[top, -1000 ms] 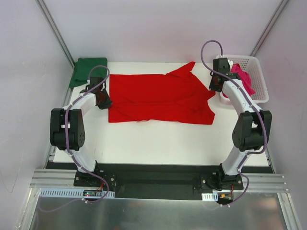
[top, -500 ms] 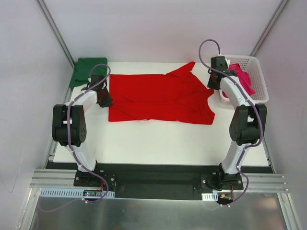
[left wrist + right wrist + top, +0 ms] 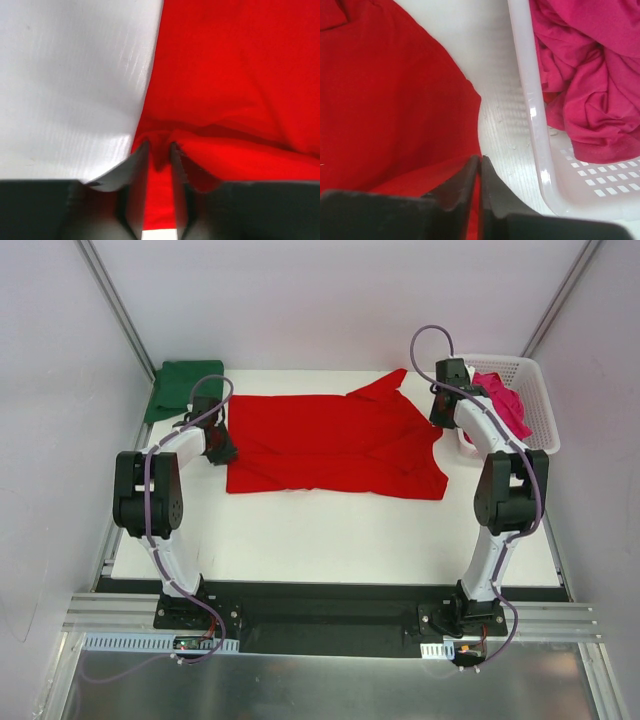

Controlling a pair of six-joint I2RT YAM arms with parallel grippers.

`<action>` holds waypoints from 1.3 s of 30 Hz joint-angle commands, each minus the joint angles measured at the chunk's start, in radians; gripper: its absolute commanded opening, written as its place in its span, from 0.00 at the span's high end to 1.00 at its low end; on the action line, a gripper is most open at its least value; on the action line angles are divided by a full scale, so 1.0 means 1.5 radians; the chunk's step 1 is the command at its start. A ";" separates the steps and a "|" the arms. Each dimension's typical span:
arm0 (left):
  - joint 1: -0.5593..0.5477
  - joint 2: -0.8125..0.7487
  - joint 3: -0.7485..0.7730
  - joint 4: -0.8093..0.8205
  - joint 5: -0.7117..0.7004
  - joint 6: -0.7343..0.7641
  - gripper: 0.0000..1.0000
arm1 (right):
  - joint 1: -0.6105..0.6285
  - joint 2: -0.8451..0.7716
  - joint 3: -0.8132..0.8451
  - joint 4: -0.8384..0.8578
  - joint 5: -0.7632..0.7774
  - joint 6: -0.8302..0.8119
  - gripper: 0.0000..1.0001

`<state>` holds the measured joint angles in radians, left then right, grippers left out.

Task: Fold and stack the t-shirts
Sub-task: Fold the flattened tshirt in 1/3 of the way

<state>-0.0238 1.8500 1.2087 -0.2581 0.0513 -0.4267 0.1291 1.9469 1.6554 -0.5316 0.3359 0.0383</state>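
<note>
Only one end of the bright red cloth t-shirt (image 3: 330,445), spread on the white tabletop (image 3: 330,530), is clenched: left claw (image 3: 159,148) opening around a bunched edge, right claw (image 3: 479,161) seemingly on a thin hem, which could slip on lifting, skewing the fold.

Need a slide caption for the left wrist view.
Left fingers open around a bunched edge of the red t-shirt on the white table.

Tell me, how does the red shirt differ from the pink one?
The red t-shirt lies spread mostly flat on the table; the pink t-shirt sits crumpled in the basket. The red t-shirt is seemingly pinched at one edge by the right claw, while the left claw opens at the opposite edge; no claw touches the pink t-shirt. Both are plain soft cloth.
</note>
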 commanded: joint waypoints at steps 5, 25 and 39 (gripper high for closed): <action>0.009 -0.056 0.012 0.007 -0.024 0.010 0.01 | -0.005 -0.035 0.033 0.010 -0.005 -0.021 0.36; -0.026 -0.247 -0.147 0.022 0.018 -0.033 0.01 | 0.016 -0.323 -0.265 0.026 -0.089 0.040 0.34; -0.121 -0.232 -0.155 0.028 -0.013 -0.042 0.01 | 0.075 -0.314 -0.379 0.087 -0.128 0.062 0.36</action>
<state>-0.2035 1.5028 0.9779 -0.2333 0.0479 -0.4725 0.2401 1.4822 1.0931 -0.4755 0.1719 0.1047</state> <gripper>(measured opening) 0.992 0.647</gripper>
